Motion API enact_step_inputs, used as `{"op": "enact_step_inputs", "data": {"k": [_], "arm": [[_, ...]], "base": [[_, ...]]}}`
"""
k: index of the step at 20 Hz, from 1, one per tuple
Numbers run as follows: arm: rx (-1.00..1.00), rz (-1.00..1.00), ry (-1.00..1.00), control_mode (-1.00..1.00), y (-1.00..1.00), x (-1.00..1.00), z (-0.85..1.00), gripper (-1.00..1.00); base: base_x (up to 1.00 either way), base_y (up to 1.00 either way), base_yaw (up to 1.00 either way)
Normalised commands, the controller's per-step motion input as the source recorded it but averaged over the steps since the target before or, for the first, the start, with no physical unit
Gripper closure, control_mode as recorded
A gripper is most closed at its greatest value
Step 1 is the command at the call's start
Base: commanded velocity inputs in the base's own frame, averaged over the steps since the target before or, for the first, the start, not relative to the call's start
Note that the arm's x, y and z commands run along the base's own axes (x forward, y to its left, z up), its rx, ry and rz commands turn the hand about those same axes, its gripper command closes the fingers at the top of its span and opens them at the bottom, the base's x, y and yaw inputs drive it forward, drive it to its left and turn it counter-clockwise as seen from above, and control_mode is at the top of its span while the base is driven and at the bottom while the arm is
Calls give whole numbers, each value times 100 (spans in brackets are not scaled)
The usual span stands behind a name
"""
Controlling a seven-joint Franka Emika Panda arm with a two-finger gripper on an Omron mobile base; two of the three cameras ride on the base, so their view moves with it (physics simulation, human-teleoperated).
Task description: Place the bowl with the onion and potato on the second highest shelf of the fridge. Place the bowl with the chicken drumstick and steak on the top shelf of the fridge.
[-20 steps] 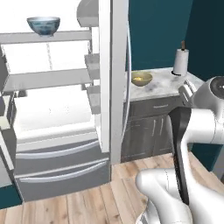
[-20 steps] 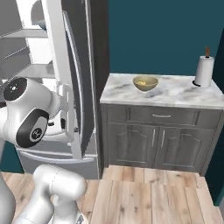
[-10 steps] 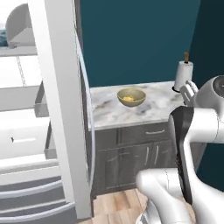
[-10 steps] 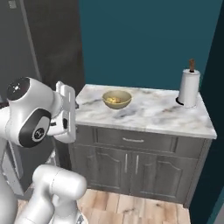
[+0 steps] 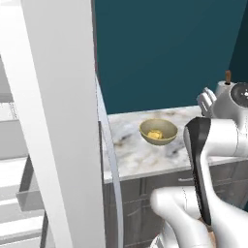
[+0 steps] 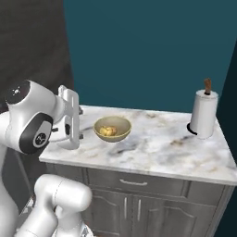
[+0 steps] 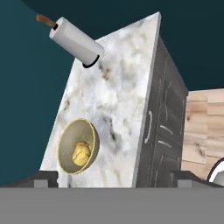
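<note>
Hand view had the bowl with the onion and potato (image 7: 78, 146) at the lower left of the frame, resting on the marble counter (image 7: 118, 96), with the two dark finger tips rising far apart at the bottom corners, so the jaws stood released and the bowl lay above and between them, nearer the left tip and well clear of both. A paper towel roll (image 7: 76, 42) stood on the counter toward the upper left of that frame. In the right base view the gripper (image 6: 69, 121) sat at centre left, just beside the bowl (image 6: 112, 129) and not touching it, with grey cabinet doors (image 6: 139, 210) below the counter. In the left base view the bowl (image 5: 158, 131) sat at centre right, beside the white fridge door (image 5: 58, 121) filling the left.
</note>
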Motion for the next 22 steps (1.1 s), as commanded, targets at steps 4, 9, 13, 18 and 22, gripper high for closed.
{"op": "enact_step_inputs", "data": {"k": [4,9,13,18,22], "arm": [[0,0,0,100,0,0,0,-100],[4,3,6,-100,-29,68,-23,-100],[18,21,20,-100,-77,95,-91,-100],[27,24,18,-100,-61,92,-83,-100],[13,13,16,-100,-21,97,-81,-100]], "base": [[65,0,-4],[12,0,0],[0,0,0],[0,0,0],[0,0,0]]}}
